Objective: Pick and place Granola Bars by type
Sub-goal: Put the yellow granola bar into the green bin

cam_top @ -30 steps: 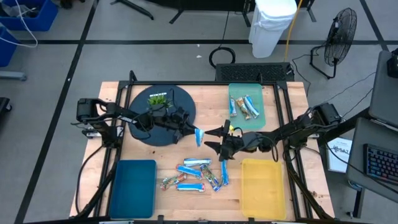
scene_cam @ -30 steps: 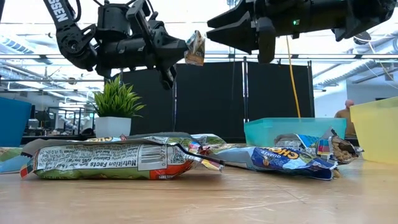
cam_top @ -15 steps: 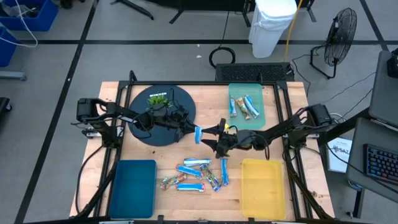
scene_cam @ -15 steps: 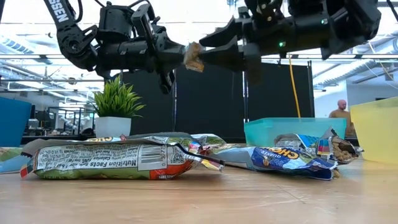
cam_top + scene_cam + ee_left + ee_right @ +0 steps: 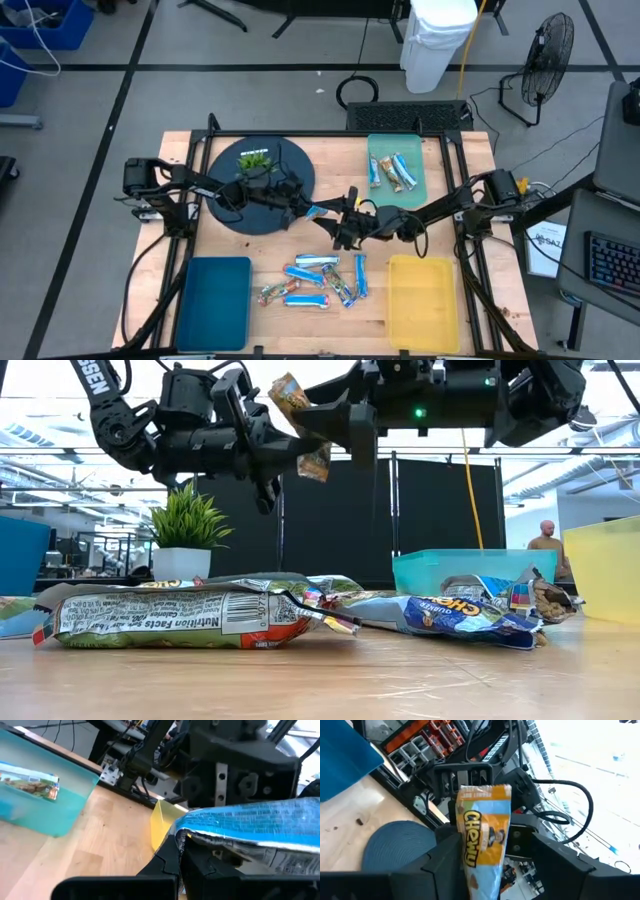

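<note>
Above the counter (image 5: 230,250), beside the round dark mat (image 5: 262,185), my left end effector (image 5: 303,211) stays clenched on one end of a blue granola bar (image 5: 318,211). My right end effector (image 5: 338,222) stands spread wide, its fingers (image 5: 445,865) on either side of the bar's other end. More bars (image 5: 320,280) lie in a loose pile below the mat.

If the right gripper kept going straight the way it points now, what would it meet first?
Most likely the blue granola bar, already between the right gripper's open fingers, then the left gripper shut on the bar's far end, facing it. Their exact gap is unclear.
</note>
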`<action>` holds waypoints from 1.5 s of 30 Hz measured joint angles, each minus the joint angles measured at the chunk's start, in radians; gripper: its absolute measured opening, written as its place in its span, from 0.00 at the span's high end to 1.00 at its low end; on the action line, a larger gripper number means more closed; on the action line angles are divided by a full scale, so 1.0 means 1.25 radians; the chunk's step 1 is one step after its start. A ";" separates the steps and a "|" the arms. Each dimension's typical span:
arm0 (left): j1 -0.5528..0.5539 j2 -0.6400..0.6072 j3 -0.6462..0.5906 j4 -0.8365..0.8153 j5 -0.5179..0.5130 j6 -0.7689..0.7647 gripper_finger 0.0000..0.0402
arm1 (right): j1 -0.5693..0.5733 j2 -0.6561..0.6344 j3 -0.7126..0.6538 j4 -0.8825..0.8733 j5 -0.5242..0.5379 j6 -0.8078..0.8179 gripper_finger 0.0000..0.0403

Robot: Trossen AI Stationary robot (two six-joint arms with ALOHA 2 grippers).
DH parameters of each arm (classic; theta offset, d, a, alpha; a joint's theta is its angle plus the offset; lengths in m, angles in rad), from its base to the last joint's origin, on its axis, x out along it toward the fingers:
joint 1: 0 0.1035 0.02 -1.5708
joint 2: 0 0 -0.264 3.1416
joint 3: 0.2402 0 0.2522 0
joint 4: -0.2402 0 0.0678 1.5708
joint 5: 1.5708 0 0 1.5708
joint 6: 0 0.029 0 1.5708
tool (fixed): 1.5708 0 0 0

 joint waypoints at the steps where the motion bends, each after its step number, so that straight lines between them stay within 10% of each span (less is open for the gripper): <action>1: 0.000 0.000 0.000 -0.006 0.000 0.003 0.99 | 0.000 -0.001 0.000 -0.002 0.000 0.000 0.45; 12: 0.001 0.000 0.000 -0.022 -0.007 0.009 0.99 | 0.000 -0.003 0.001 -0.006 -0.001 0.066 0.50; 31: 0.001 0.000 0.000 -0.026 -0.011 0.034 0.99 | 0.001 -0.003 0.001 -0.002 -0.001 0.064 0.98; 45: 0.008 0.000 0.000 -0.021 -0.020 0.023 0.71 | 0.001 -0.197 0.001 -0.227 -0.001 0.302 1.00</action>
